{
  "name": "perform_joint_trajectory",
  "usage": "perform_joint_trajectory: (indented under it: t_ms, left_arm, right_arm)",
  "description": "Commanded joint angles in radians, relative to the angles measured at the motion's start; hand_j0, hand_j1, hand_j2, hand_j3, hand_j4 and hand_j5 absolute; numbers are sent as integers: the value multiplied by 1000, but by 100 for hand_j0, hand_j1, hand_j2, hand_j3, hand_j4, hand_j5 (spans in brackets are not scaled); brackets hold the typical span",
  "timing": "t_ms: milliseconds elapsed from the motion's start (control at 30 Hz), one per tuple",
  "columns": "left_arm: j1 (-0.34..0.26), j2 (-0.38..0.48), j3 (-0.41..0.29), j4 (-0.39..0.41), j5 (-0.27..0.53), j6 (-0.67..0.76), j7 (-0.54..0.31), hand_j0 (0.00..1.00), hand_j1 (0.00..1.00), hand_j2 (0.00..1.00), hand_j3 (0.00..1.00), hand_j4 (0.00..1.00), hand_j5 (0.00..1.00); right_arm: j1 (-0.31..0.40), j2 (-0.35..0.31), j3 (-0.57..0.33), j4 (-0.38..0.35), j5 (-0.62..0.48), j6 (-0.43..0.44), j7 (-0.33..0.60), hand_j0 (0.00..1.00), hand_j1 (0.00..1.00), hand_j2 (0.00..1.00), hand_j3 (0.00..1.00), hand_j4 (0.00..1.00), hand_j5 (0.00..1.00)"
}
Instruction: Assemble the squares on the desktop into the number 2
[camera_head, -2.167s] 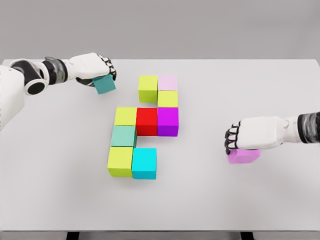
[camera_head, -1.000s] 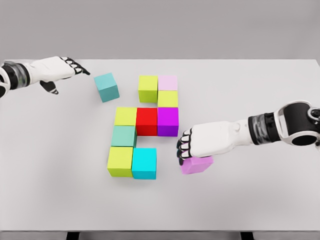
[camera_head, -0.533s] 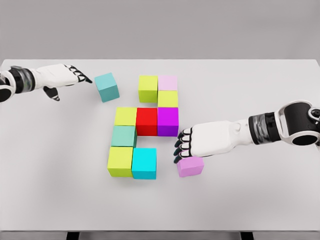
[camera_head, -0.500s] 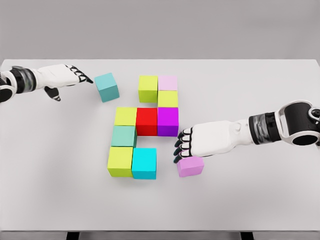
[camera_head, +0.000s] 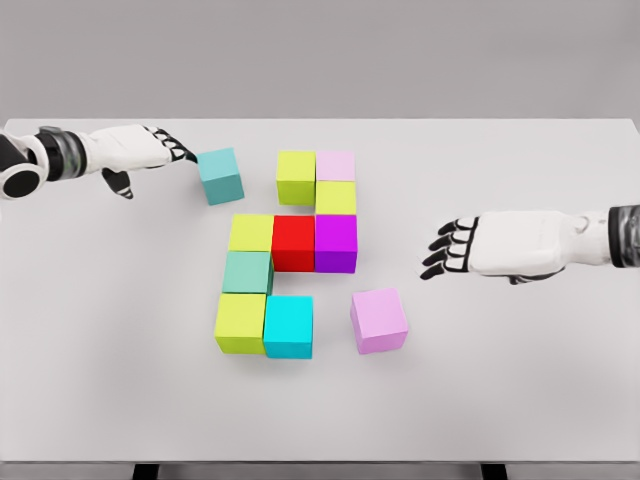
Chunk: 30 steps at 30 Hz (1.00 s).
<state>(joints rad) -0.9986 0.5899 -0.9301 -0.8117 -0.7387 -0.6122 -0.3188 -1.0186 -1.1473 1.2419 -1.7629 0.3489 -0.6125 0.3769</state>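
Several coloured cubes form a block pattern mid-table: lime (camera_head: 296, 176), pale pink (camera_head: 336, 165), yellow-green (camera_head: 336, 197), lime (camera_head: 251, 232), red (camera_head: 294, 243), purple (camera_head: 336, 243), sea-green (camera_head: 247, 272), lime (camera_head: 240, 322), cyan (camera_head: 289, 325). A violet cube (camera_head: 379, 320) lies loose to the right of the cyan one, a gap between them. A teal cube (camera_head: 220, 175) sits left of the top lime cube. My left hand (camera_head: 170, 149) is open, its fingertips touching the teal cube's left side. Right of the pattern, my right hand (camera_head: 452, 248) hovers open, apart from the violet cube.
The white table (camera_head: 520, 400) ends at a front edge low in the view. A grey wall (camera_head: 320, 60) rises behind its far edge.
My right hand let go of the violet cube and drew back to the right. My left hand slid right until its fingertips met the teal cube, which shifted slightly right.
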Motion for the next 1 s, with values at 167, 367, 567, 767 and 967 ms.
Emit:
perform_joint_trajectory:
  t_ms: [167,367,567,767,967]
  left_arm:
    - [-2,-21,4,3,4,1,0,100,100,100,100,100,100]
    - [2,-21,11,6,4,1,0,100,100,100,100,100,100]
    - [9,10,8,-9,21,1,0,100,100,100,100,100,100]
    - [12,45,4,-30,21,1,1,100,100,100,100,100,100]
    - [15,48,-23,-72,16,1,1,100,100,100,100,100,100]
  right_arm:
    - [0,40,110,5,82,2,-1,98,98,98,98,98,98]
    - [0,50,110,5,98,2,-1,98,98,98,98,98,98]
    - [0,89,110,6,102,2,2,98,98,98,98,98,98]
    - [0,106,111,6,104,2,2,98,98,98,98,98,98]
    - [0,124,111,5,104,2,4,97,97,97,97,97,97]
